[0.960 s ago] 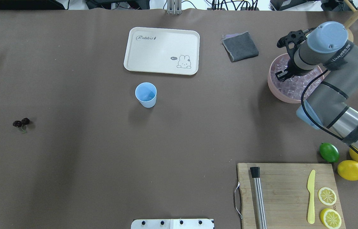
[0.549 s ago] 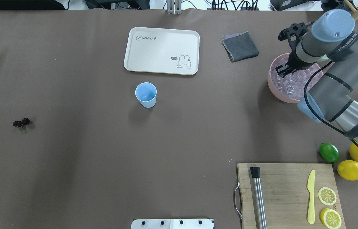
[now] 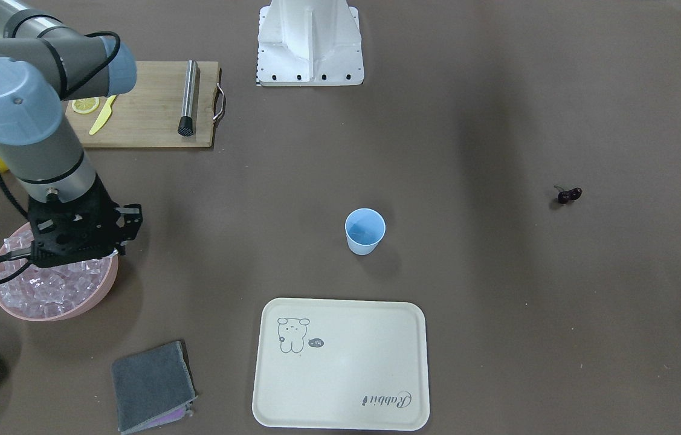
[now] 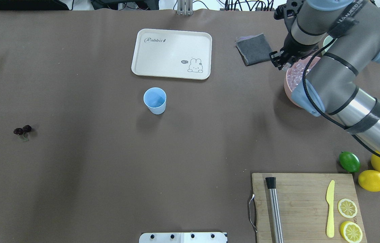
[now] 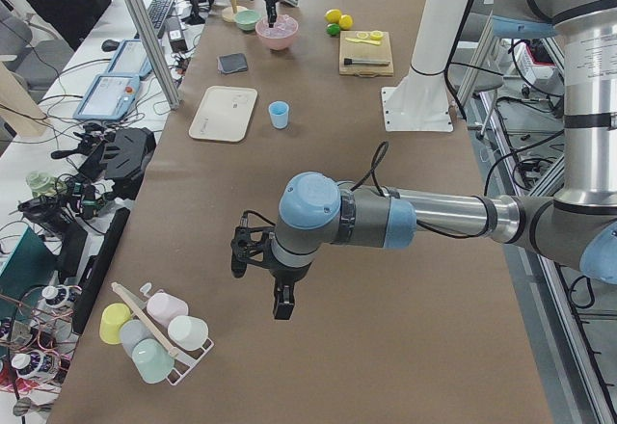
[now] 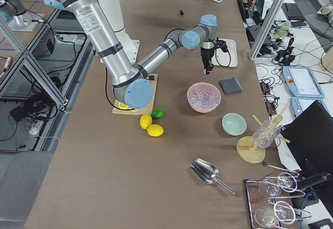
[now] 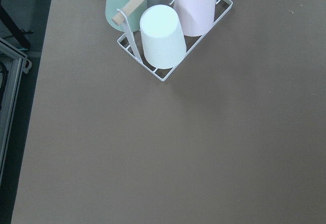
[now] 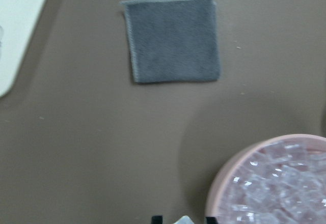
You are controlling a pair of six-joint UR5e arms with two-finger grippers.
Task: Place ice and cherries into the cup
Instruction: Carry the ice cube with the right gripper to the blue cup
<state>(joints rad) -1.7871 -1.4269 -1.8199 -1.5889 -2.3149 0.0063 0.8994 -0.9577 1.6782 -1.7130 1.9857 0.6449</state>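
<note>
The light blue cup [image 4: 155, 100] stands upright mid-table, below the cream tray; it also shows in the front view [image 3: 364, 231]. The cherries [image 4: 22, 130] lie far left on the table. The ice [image 4: 295, 72] fills the pink bowl [image 3: 106, 289] at the right. My right gripper [image 4: 279, 62] hangs above the bowl's left rim. In the right wrist view it [image 8: 183, 219] is shut on a clear ice cube [image 8: 184, 220]. My left gripper [image 5: 281, 310] shows only in the exterior left view, far from the cup, and I cannot tell its state.
A grey cloth [image 4: 255, 49] lies just left of the right gripper. The cream tray [image 4: 171, 54] is behind the cup. A cutting board [image 4: 304, 206] with muddler, knife and lemon slices, a lime [image 4: 349, 161] and lemons sit front right. A cup rack [image 7: 168, 25] lies under the left wrist.
My right gripper has risen out of the ice bowl and moved left and away from the robot, to above the bowl's left rim. The cup and cherries have not moved.
</note>
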